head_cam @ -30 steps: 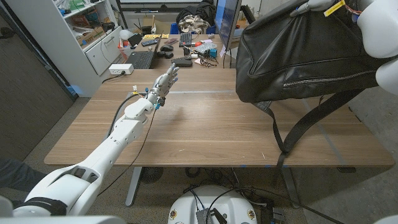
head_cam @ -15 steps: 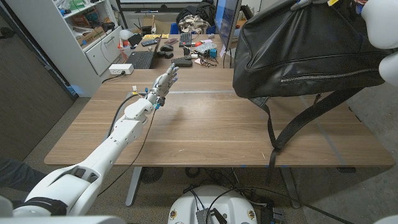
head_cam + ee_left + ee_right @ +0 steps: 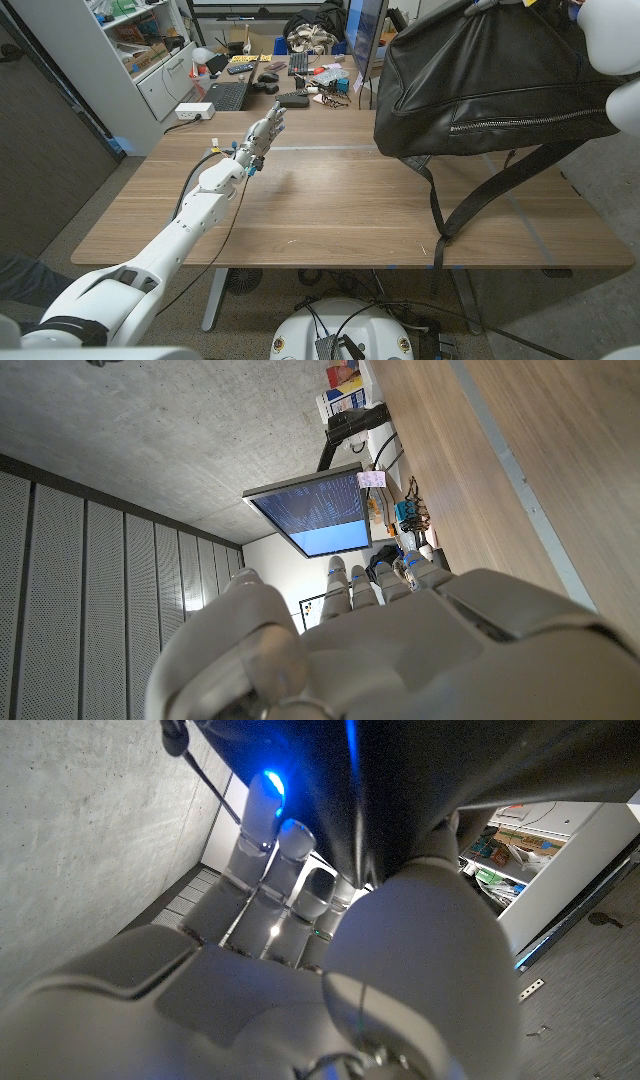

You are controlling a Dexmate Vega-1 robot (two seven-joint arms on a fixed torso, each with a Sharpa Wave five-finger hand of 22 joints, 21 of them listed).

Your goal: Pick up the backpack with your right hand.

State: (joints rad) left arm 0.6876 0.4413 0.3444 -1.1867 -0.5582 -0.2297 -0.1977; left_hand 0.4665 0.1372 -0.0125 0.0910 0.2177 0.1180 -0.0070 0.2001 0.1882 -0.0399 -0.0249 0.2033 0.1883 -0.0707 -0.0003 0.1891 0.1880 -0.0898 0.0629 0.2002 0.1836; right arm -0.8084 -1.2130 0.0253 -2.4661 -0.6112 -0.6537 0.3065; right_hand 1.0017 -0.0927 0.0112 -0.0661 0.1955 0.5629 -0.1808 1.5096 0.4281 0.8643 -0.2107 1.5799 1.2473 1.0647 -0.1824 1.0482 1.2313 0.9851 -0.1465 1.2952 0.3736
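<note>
While the backpack [image 3: 490, 85] hangs at upper right, lifted slightly since a second ago, the right robot hand [image 3: 300, 970] apparently grips it; pickup looks done. Left robot hand [image 3: 262, 135] hovers unclenched over the counter [image 3: 330, 215].

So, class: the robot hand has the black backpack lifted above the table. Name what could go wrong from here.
1. The backpack hangs from the right robot hand, whose grip is hidden behind dark fabric, so it may be slipping unseen.
2. The straps dangle to the table edge and could snag there.
3. The bag hangs close to the monitor and desk clutter behind; a swing might hit them.
</note>
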